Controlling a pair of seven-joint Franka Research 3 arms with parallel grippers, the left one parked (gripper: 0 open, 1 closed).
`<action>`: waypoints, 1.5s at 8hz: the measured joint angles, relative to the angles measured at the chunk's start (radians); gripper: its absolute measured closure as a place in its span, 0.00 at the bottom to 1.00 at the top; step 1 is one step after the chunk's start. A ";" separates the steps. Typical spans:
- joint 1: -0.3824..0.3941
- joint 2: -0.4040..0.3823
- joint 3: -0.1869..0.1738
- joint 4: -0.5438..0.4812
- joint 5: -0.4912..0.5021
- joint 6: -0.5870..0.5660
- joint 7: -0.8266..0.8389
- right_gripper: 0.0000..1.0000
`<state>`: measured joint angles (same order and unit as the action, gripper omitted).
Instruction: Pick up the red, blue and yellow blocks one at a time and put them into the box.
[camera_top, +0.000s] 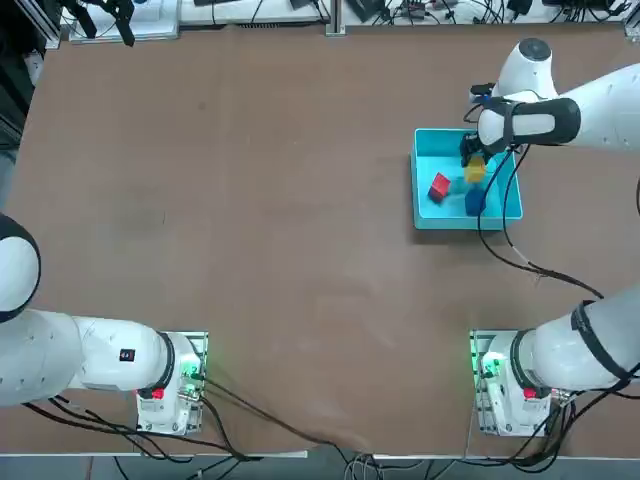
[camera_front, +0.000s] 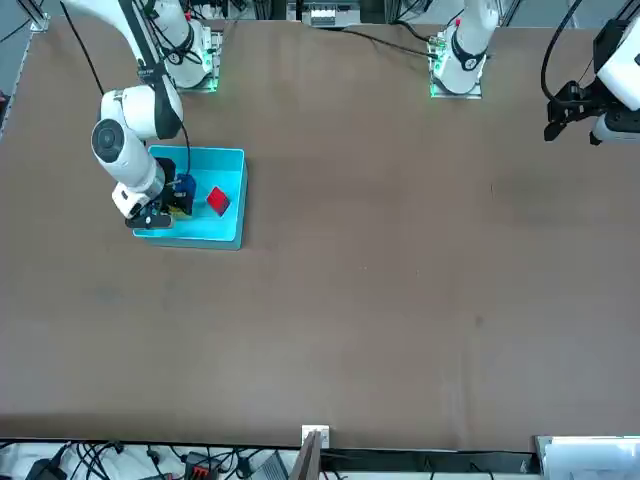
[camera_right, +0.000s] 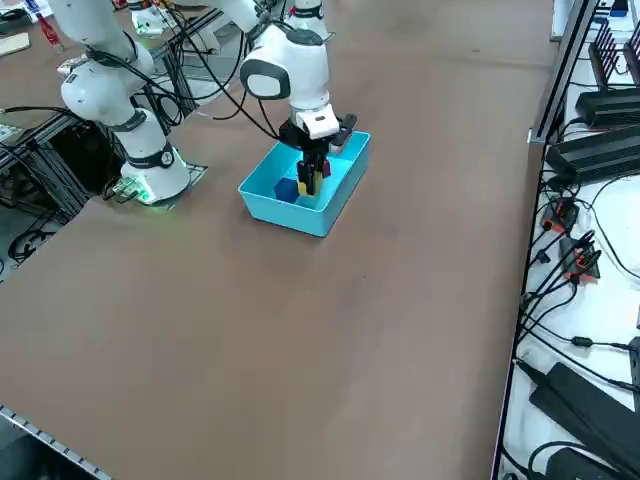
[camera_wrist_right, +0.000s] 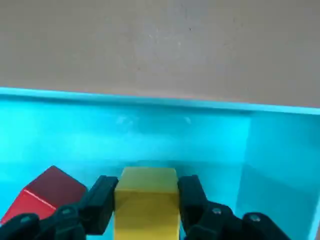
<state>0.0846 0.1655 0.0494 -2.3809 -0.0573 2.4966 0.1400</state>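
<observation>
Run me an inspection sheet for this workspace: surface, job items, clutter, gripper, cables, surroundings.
Surface: brown tabletop, a few small marks.
Box: light cyan square plastic-looking tray, upright.
Red cube: plain small block, in the tray, tilted.
Blue cube: dark, plain small block, in the tray.
Yellow cube: plain small block, within the tray's walls; whether it touches the floor, cannot tell.
Clutter: black box-shaped devices beside the table.
Right gripper: at the tray, closed on the yellow cube.
Cables: black cable loops from the right arm over the tray.
Surroundings: metal post at the table's edge.
</observation>
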 joint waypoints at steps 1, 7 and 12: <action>0.000 -0.002 -0.001 0.002 0.000 0.000 0.000 0.14; 0.000 -0.141 -0.001 0.319 0.000 -0.483 -0.052 0.00; -0.026 -0.149 -0.021 0.678 0.013 -0.807 -0.156 0.00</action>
<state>0.0584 0.0167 0.0280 -1.7026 -0.0445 1.6900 -0.0165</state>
